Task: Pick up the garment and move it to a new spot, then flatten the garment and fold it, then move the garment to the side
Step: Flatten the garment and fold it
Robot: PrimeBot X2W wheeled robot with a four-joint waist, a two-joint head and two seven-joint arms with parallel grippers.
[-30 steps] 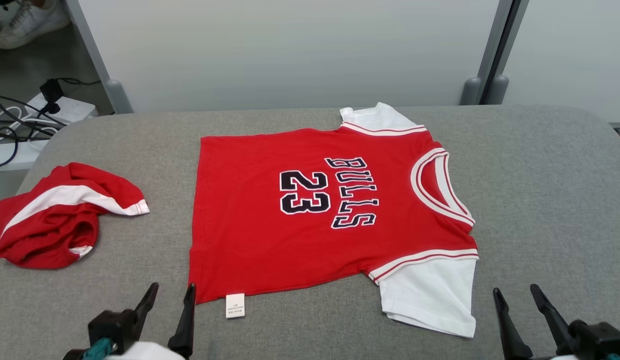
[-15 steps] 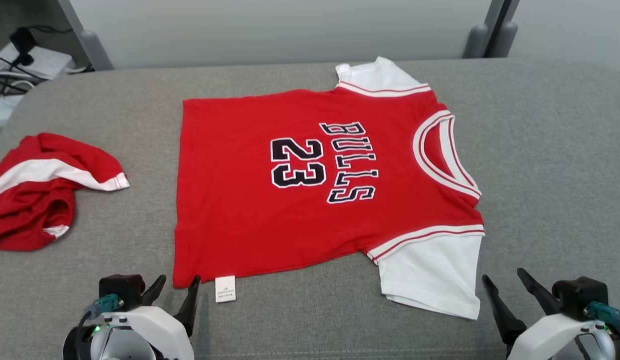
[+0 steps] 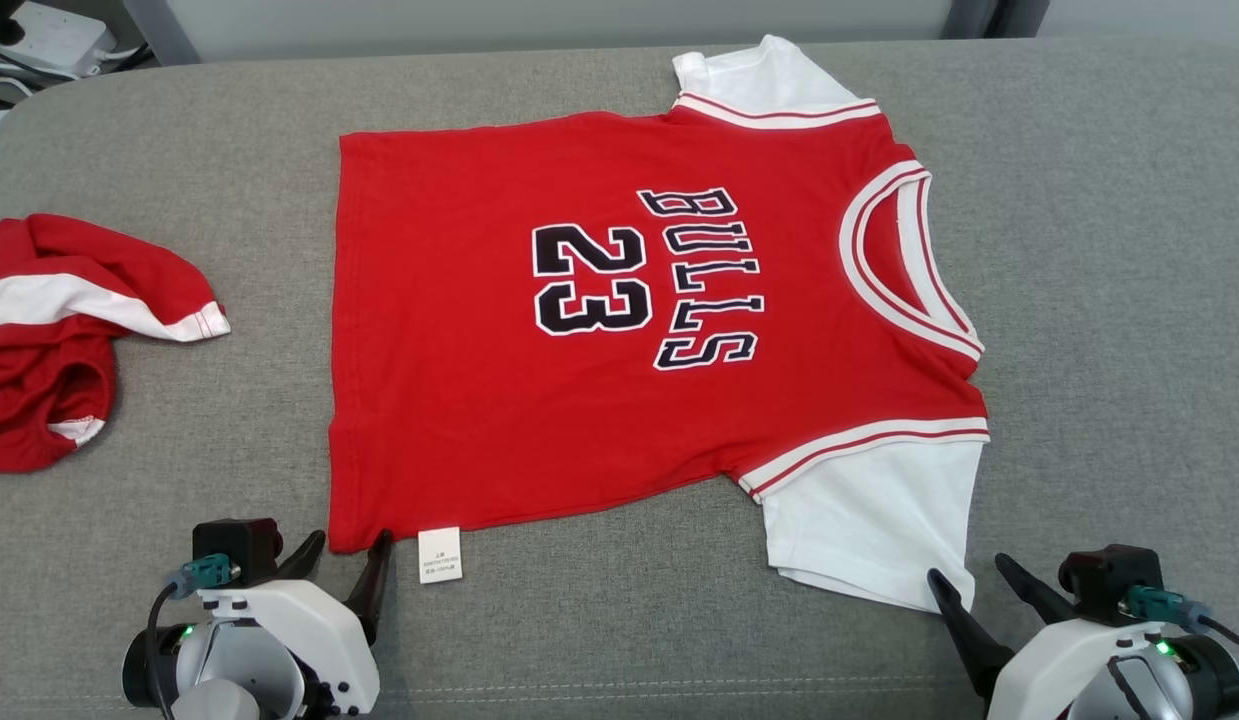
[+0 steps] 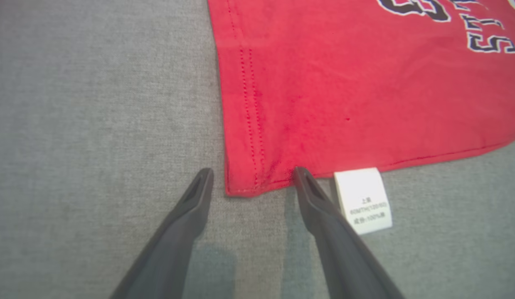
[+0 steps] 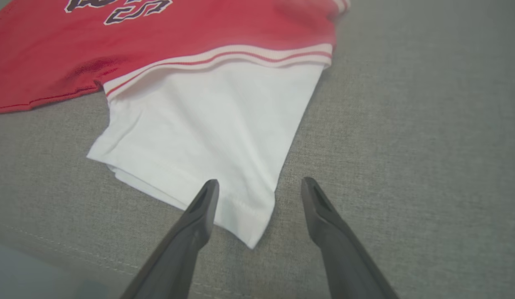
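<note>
Fingers of the left tool [image 3: 348,545] stood spread astride the hem corner [image 4: 245,182] of the flat red-and-white fabric jersey [image 3: 599,400]; the right tool [image 3: 969,572] gaped around its white sleeve corner [image 5: 251,226].

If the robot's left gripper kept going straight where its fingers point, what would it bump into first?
Most likely the red jersey: its near hem corner lies right ahead of the left gripper, between its open fingers. How high the fingers hover above the cloth is hard to tell.
</note>
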